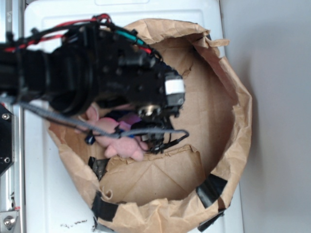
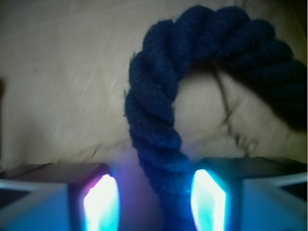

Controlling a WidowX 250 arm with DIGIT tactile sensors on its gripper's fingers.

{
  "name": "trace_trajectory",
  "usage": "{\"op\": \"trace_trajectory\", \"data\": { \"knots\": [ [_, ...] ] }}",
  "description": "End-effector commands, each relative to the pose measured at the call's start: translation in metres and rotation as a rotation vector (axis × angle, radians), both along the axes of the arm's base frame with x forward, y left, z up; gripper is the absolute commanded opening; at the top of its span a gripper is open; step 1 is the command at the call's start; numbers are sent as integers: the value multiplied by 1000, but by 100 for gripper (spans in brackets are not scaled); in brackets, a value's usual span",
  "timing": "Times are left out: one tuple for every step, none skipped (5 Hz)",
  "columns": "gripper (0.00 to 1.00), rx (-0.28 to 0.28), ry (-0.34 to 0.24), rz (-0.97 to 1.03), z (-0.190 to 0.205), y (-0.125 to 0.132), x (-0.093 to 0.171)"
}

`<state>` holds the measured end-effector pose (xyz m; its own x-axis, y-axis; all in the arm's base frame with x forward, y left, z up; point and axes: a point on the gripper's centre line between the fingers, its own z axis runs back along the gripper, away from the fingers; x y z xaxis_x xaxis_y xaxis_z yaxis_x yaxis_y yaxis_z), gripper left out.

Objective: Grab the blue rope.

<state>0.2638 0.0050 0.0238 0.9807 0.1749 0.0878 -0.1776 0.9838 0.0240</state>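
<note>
In the exterior view the black arm (image 1: 92, 68) reaches in from the left over a crumpled brown paper bag (image 1: 228, 111) that lies open on a white surface (image 1: 43, 194). The bag's rolled rim is patched with strips of black tape (image 1: 212, 189). The gripper (image 1: 154, 130) hangs low inside the bag, its fingertips mostly hidden under the wrist housing, so from here I cannot tell how wide it stands. Just beside it, to the left, lies a pink plush toy (image 1: 121, 141), partly covered by the arm. A thin grey-and-black cable (image 1: 97, 127) runs across the front of the toy towards the gripper. Only a small dark patch of the blue rope (image 1: 115, 115) peeks out above the toy, under the arm (too shadowed to make out its lie).

In the wrist view the blue rope (image 2: 154, 120) fills the middle: thick, navy, twisted strands, arching from the upper right over to the left and then running down between the two fingers (image 2: 101, 202). It rests on the pale brown paper floor of the bag (image 2: 62, 86). The jaws stand partly open, one lit pad on each side of the rope; the right pad sits against or just beside the strand, while a clear gap shows between the rope and the left pad
</note>
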Motion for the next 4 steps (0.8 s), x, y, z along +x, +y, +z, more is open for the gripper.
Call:
{"op": "trace_trajectory", "data": {
  "knots": [
    [0, -1, -84, -33, 18, -11, -8],
    [0, -25, -86, -47, 25, -11, -10],
    [0, -62, -93, -37, 35, -5, -6],
    [0, -93, -106, -29, 48, 2, -3]
  ]
}}
